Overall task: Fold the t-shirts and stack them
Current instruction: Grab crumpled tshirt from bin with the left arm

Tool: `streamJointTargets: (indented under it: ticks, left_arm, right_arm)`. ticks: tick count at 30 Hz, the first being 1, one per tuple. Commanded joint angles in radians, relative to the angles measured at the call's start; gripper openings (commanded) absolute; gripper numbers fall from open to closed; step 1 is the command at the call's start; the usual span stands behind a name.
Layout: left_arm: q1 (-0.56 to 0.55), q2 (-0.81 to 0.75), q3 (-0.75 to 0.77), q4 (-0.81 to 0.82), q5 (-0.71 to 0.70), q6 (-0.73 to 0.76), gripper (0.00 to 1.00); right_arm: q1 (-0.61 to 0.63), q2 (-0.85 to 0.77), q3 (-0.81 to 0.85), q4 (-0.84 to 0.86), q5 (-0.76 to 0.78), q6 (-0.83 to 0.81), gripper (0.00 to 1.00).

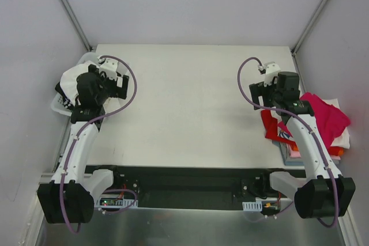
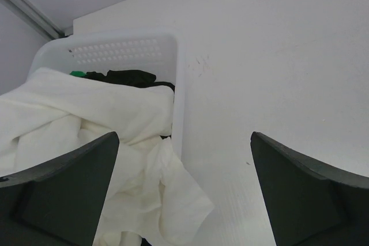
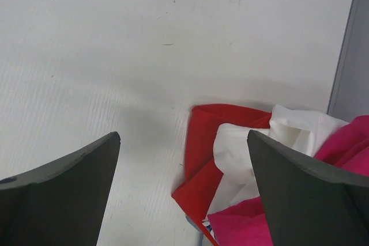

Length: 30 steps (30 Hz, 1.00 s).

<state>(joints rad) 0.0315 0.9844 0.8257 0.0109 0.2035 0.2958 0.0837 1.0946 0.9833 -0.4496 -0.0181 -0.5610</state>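
A white t-shirt [image 2: 86, 142] lies crumpled in the white plastic basket [image 2: 115, 47] at the table's left edge, one corner spilling over the basket rim onto the table. Dark cloth [image 2: 130, 77] shows beneath it. My left gripper [image 2: 184, 200] is open and empty, hovering over the basket edge [image 1: 60, 105]. At the right edge a stack holds a magenta t-shirt [image 1: 326, 116], a red t-shirt [image 3: 202, 159] and a white one [image 3: 242, 148]; an orange edge [image 1: 339, 151] shows below. My right gripper [image 3: 184, 200] is open and empty just left of the stack [image 1: 271, 122].
Grey walls with metal corner rails [image 1: 69, 10] enclose the white table [image 1: 190, 102]. A grey wall panel [image 3: 349, 56] stands right beside the stack. The arms' bases sit along the dark near edge [image 1: 190, 185].
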Motion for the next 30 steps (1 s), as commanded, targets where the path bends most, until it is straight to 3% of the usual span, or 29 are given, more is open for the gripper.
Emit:
streamJointTargets:
  ticks: [1, 3, 14, 15, 18, 22, 26, 30]
  left_arm:
    - [-0.005, 0.007, 0.020, 0.029, 0.026, 0.002, 0.99]
    - [-0.007, 0.014, 0.021, 0.029, 0.033, 0.020, 0.99]
    - [-0.007, 0.149, 0.237, -0.068, -0.286, 0.261, 0.99]
    - [-0.007, 0.164, 0.256, -0.083, -0.367, 0.276, 0.92]
    - [-0.007, 0.189, 0.302, -0.118, -0.433, 0.281, 0.90]
    - [-0.007, 0.172, 0.265, -0.123, -0.450, 0.325, 0.91]
    - [-0.007, 0.230, 0.225, -0.123, -0.526, 0.405, 0.82]
    - [-0.007, 0.203, 0.129, -0.121, -0.527, 0.439, 0.81]
  right_arm:
    - [-0.004, -0.010, -0.002, 0.023, -0.039, 0.001, 0.96]
    - [-0.006, -0.009, 0.000, 0.020, -0.046, 0.006, 0.97]
    - [-0.004, 0.002, 0.018, -0.009, -0.091, 0.010, 0.97]
    - [-0.002, 0.004, 0.020, -0.011, -0.089, 0.009, 0.96]
    - [-0.001, 0.013, 0.025, -0.020, -0.091, 0.007, 0.97]
    - [0.004, 0.024, 0.034, -0.031, -0.097, 0.012, 0.97]
    - [0.010, 0.031, 0.038, -0.038, -0.106, 0.012, 0.97]
    - [0.014, 0.047, 0.046, -0.050, -0.105, 0.006, 0.96]
